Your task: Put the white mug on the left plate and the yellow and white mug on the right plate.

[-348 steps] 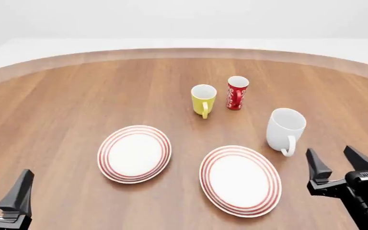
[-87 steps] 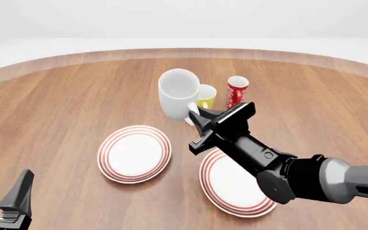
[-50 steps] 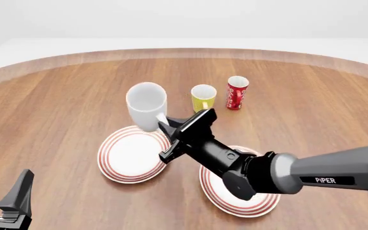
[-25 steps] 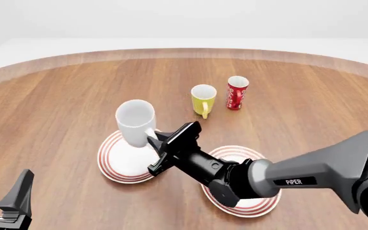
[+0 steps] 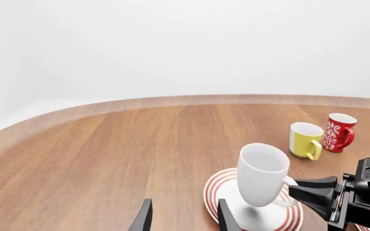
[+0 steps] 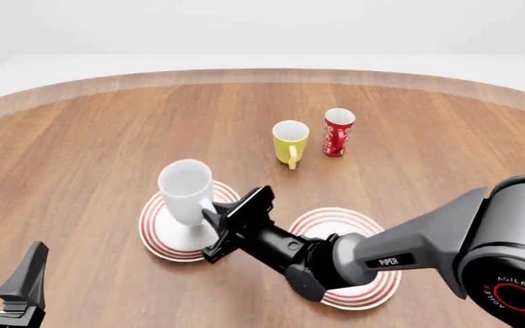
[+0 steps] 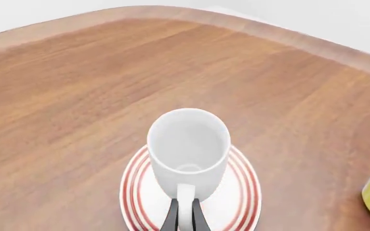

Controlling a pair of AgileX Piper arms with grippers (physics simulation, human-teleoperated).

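- Handle of the white mug (image 6: 186, 191) sits pinched in our right gripper (image 6: 215, 220), mug upright over the left plate (image 6: 158, 236).
- Our left gripper (image 6: 3, 277) hangs spread and empty near the table (image 6: 80, 137) edge.

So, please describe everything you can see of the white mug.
The white mug is plain, glossy, ceramic-looking and empty. It stands about upright over the left plate; whether its base touches the plate I cannot tell. The right gripper is shut on its loop handle.
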